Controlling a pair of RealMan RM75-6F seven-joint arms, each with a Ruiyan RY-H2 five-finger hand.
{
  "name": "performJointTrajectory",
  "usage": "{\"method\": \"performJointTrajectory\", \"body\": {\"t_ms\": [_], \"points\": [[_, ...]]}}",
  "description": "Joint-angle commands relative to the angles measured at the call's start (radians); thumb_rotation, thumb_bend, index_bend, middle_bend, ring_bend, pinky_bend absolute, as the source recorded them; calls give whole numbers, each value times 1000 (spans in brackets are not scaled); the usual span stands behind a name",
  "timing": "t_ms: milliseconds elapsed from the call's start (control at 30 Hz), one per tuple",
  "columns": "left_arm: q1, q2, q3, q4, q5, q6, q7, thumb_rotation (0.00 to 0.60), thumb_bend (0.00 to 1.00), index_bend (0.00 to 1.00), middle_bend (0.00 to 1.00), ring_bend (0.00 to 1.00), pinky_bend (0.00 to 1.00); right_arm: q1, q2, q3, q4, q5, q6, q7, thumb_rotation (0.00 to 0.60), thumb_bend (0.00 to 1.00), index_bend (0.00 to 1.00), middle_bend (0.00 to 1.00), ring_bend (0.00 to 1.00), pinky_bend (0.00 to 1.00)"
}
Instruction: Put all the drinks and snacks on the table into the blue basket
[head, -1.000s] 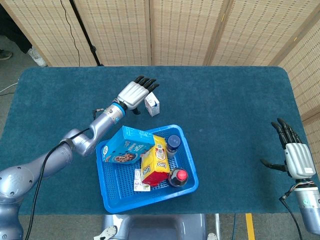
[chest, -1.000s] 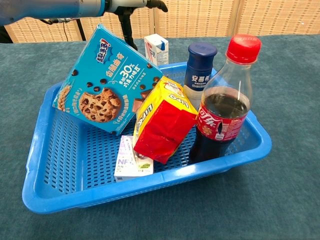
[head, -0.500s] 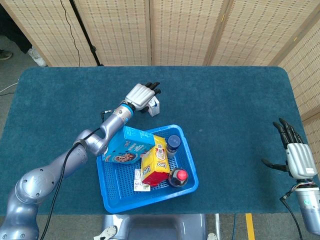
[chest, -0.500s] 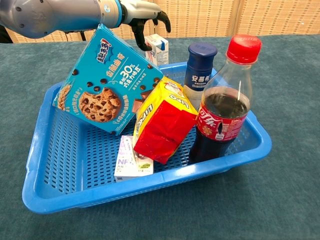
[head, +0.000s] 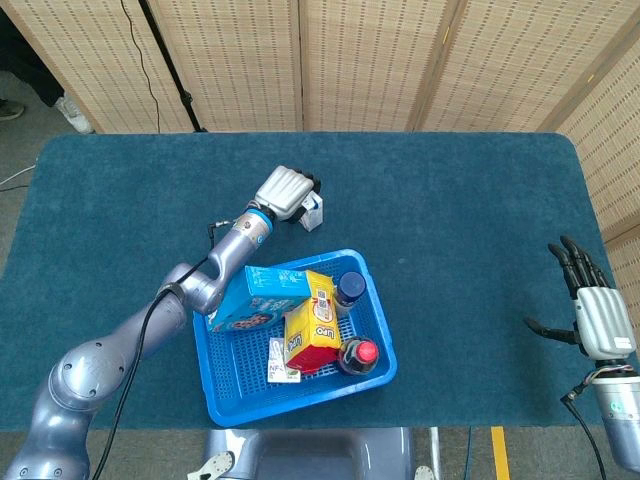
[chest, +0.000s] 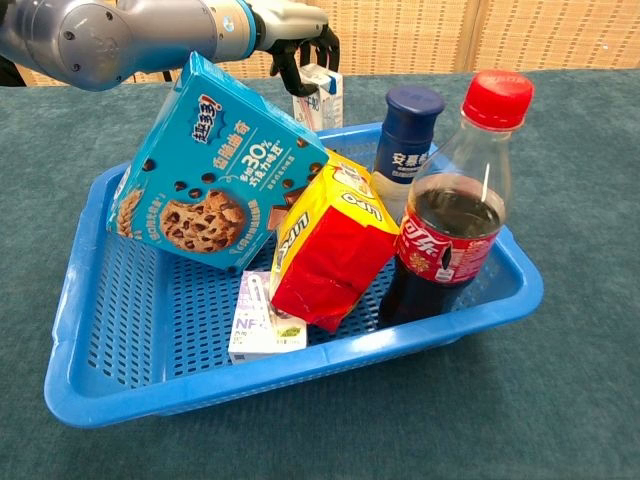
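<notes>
My left hand (head: 285, 190) reaches past the far side of the blue basket (head: 310, 393) and closes its fingers around a small white drink carton (head: 315, 210) standing on the teal table. In the chest view the hand (chest: 295, 35) curls over the carton's (chest: 322, 95) top. Inside the basket (chest: 300, 368) are a blue cookie box (chest: 215, 165), a yellow and red snack bag (chest: 330, 245), a blue-capped bottle (chest: 412, 140), a cola bottle (chest: 455, 210) and a small white packet (chest: 262, 320). My right hand (head: 595, 315) rests open at the table's right edge, holding nothing.
Wicker screens (head: 350, 60) stand behind the table's far edge. Teal cloth (head: 470, 220) covers the whole tabletop. My left forearm (head: 225, 255) passes just above the basket's far left corner.
My left hand has moved right onto the carton and its fingers have closed around it. The cookie box has tilted and shifted in the basket. The right hand has stayed in place.
</notes>
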Motion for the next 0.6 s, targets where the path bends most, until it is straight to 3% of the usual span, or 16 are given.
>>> {"method": "performJointTrajectory", "body": {"t_ms": [33, 200, 467, 600], "points": [[20, 46, -15, -41, 0, 45, -12, 600, 555, 682, 561, 523, 584, 0, -1, -1, -1, -3, 0, -2, 600, 0, 0, 0, 0, 132], [55, 148, -32, -152, 8, 107, -32, 600, 557, 689, 566, 523, 584, 2, -1, -3, -6, -10, 0, -6, 600, 0, 0, 0, 0, 132], [153, 386, -49, -477, 62, 253, -80, 600, 564, 690, 566, 524, 584, 3, -2, -8, -15, -20, 1, -15, 600, 0, 0, 0, 0, 132], [233, 536, -49, -675, 146, 384, -136, 600, 563, 690, 566, 525, 584, 3, -3, -11, -20, -28, 3, -21, 600, 0, 0, 0, 0, 132]]}}
